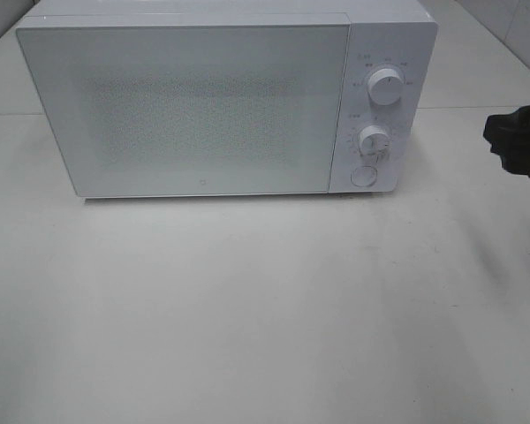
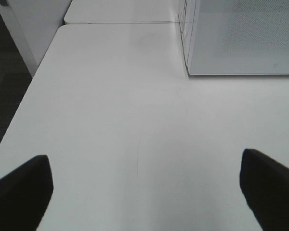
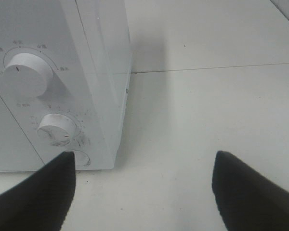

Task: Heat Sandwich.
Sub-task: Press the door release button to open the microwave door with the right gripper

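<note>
Microwave [image 1: 203,106], white, stands toward the far side of the pale worktop [image 1: 247,309] in the exterior high view. Its door [image 1: 185,110] is shut and its dotted window shows nothing behind it. The control strip on the microwave's right end carries an upper knob [image 1: 385,89], a lower knob [image 1: 373,139] and a round button [image 1: 363,176] beneath them. The right gripper [image 1: 515,141] is a dark shape at the worktop's right edge, level with the knobs and well apart from the microwave. The near half of the worktop is bare. The sandwich shows in no view, so I cannot tell where it is.

In the left wrist view, the left gripper [image 2: 144,161] hangs over the worktop's left part, fingers [image 2: 19,192] spread wide and released, nothing between them. The microwave's left front corner lies ahead of it, apart.

In the right wrist view, the right gripper's fingers [image 3: 250,192] stand wide apart, grasping nothing. It faces the microwave's right front corner, with both knobs in sight. One dark finger overlaps the round button's edge; whether it touches, I cannot tell. A seam crosses the worktop beside the microwave's right side.
</note>
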